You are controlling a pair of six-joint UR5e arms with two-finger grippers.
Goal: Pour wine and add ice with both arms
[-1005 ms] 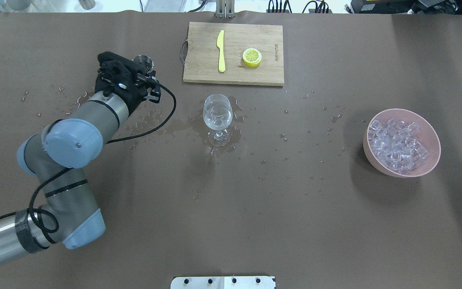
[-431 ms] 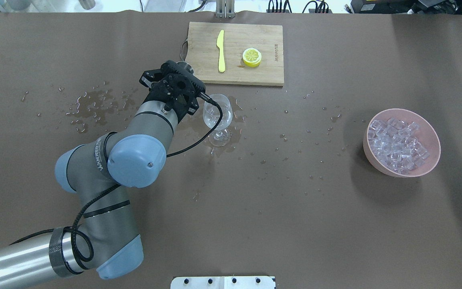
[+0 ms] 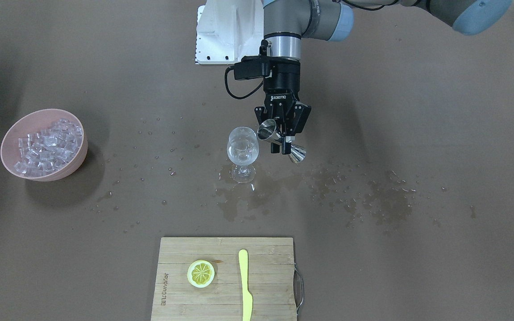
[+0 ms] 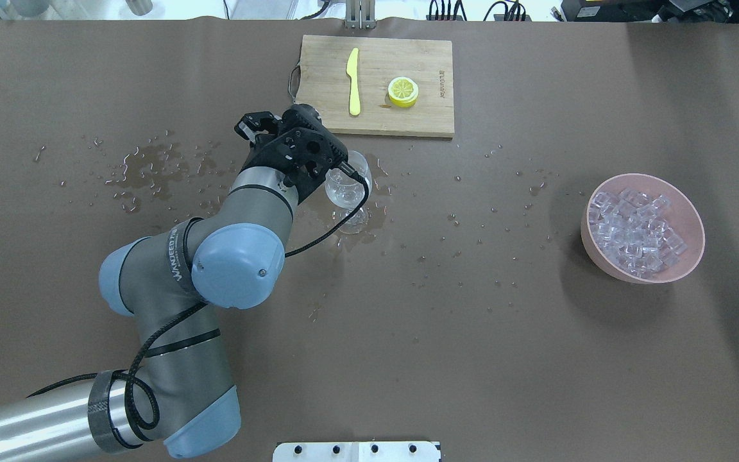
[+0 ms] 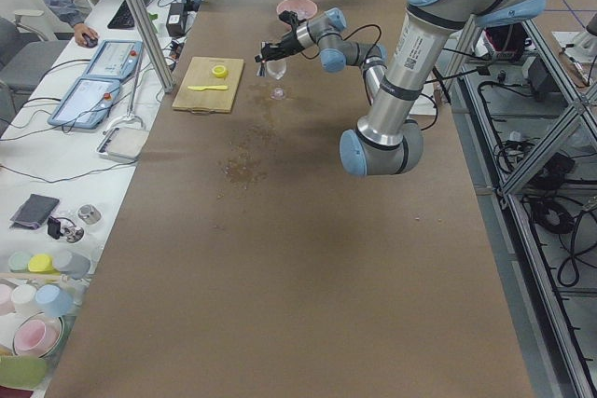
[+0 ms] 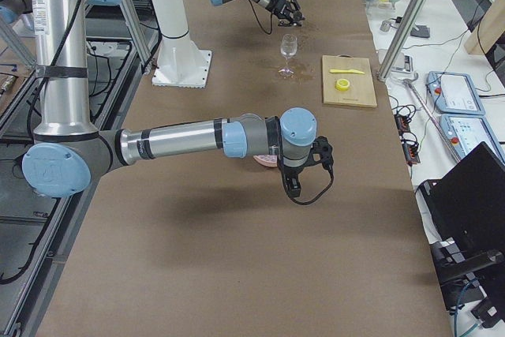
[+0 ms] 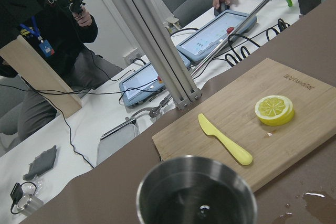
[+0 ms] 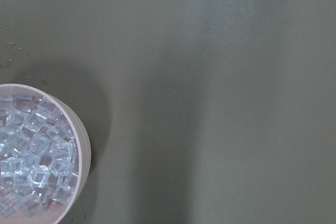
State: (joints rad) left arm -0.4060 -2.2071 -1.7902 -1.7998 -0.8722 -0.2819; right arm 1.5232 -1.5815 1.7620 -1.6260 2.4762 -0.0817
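Note:
My left gripper [image 3: 283, 133] is shut on a steel double-ended jigger [image 3: 280, 140]. It holds the jigger tilted, one mouth right beside the rim of the stemmed glass [image 3: 242, 149]. The glass stands upright with a little clear wine [image 3: 241, 155] in it. No stream shows. In the left wrist view the jigger cup [image 7: 197, 192] looks nearly empty. In the overhead view the left gripper [image 4: 289, 128] partly covers the glass [image 4: 349, 189]. The ice [image 4: 636, 231] fills a pink bowl [image 4: 695, 221] at the right. My right gripper [image 6: 304, 171] hovers near that bowl; I cannot tell whether it is open.
A wooden cutting board [image 4: 421, 64] at the far edge holds a yellow knife [image 4: 353, 82] and a lemon half [image 4: 403, 91]. Wet patches lie left of the glass [image 4: 151, 167] and around its foot. The white stand base [image 4: 356, 451] sits at the near edge.
My left arm swung right from the wet patch to the glass, carrying the jigger, and turned its wrist so the jigger now sits tilted at the glass rim.

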